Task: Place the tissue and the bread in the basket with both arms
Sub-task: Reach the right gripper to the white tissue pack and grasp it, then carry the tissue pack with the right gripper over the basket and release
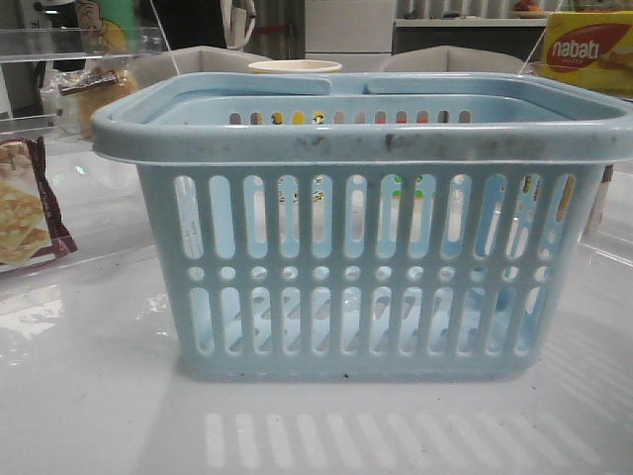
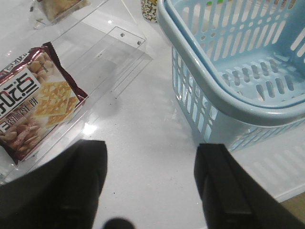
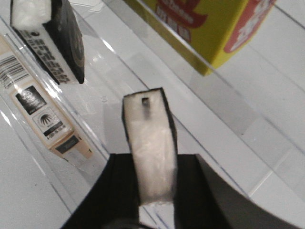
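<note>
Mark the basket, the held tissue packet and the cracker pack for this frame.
basket [image 1: 376, 148]: front view, near rim.
tissue [image 3: 151, 143]: right wrist view, pale face between the right gripper's fingers.
cracker pack [image 2: 38, 100]: left wrist view, printed front.

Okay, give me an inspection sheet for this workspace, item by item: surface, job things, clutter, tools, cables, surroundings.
Surface: glossy white table, reflective, no spills seen.
Job's things: basket upright at centre, nothing seen inside; tissue held in the right tool; bread apparently far left behind the basket, outside it.
Clutter: cracker pack left of the basket; yellow nabati box far right; cup behind the basket; a second black packet and a cream box near the right tool.
Grippers: left tool open, empty, above the table; right tool shut on the tissue.
Cables: nothing seen.
Surroundings: clear acrylic stands; furniture behind.
</note>
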Available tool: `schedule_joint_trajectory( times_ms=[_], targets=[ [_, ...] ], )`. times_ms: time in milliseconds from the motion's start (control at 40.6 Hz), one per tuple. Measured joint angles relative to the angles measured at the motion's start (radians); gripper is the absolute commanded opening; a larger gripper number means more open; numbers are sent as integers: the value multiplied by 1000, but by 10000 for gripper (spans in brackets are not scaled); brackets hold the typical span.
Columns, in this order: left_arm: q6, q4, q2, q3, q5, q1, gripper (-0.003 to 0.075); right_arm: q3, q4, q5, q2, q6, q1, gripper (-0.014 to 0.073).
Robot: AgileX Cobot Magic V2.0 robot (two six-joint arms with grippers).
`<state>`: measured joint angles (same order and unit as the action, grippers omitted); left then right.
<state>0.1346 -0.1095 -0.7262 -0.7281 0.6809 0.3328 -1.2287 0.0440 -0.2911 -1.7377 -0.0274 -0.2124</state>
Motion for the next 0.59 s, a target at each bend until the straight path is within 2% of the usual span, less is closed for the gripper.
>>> schedule_joint_trajectory(
  times_ms=[197, 369, 591],
  targets=[
    [0, 0, 0, 0, 0, 0, 452, 0, 0, -20, 40, 0, 4, 127],
    [0, 0, 0, 0, 0, 0, 452, 0, -12, -80, 171, 0, 33, 127],
    [0, 0, 0, 0, 0, 0, 452, 0, -64, -218, 372, -1, 151, 127]
  ],
)
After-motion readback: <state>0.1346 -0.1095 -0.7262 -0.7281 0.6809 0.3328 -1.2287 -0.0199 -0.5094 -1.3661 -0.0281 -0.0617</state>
